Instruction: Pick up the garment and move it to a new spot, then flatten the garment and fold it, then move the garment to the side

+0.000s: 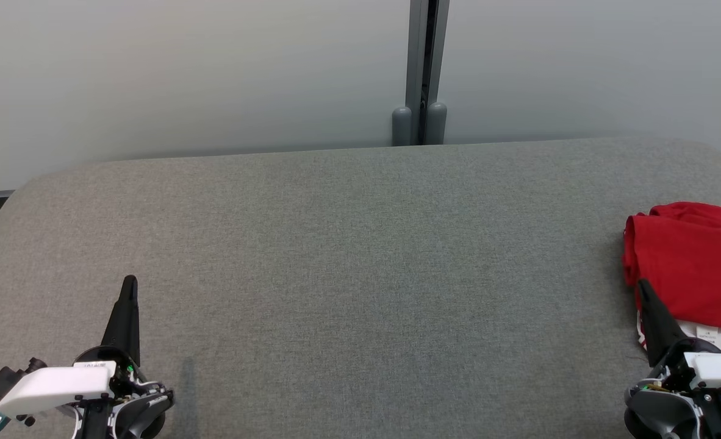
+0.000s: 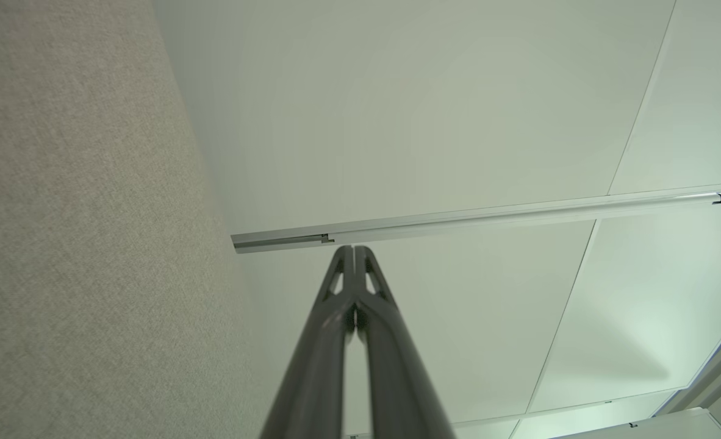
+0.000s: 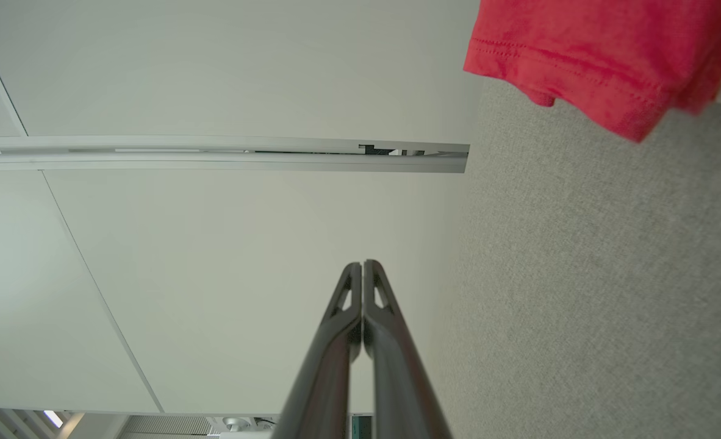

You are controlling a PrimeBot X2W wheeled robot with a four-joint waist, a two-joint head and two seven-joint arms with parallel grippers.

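1. The left claw [image 1: 130, 283] sits near the front left corner of the bench [image 1: 360, 256]. Its fingers are pressed together on nothing, and it is well apart from the garment.
2. The right claw [image 1: 643, 285], near the front right corner, is also closed and empty.
3. The red garment [image 1: 696, 268] lies folded at the right edge, just ahead and to the right of the right claw. That arm is much the nearer and would likely need to open first. The packet has no clear long axis.

Left gripper [image 1: 130, 284]: 8 o'clock in head view, fingers pressed together, tips pointing 12 o'clock. Right gripper [image 1: 642, 285]: 4 o'clock, fingers likewise closed tight (tips lean slightly toward 11 o'clock).
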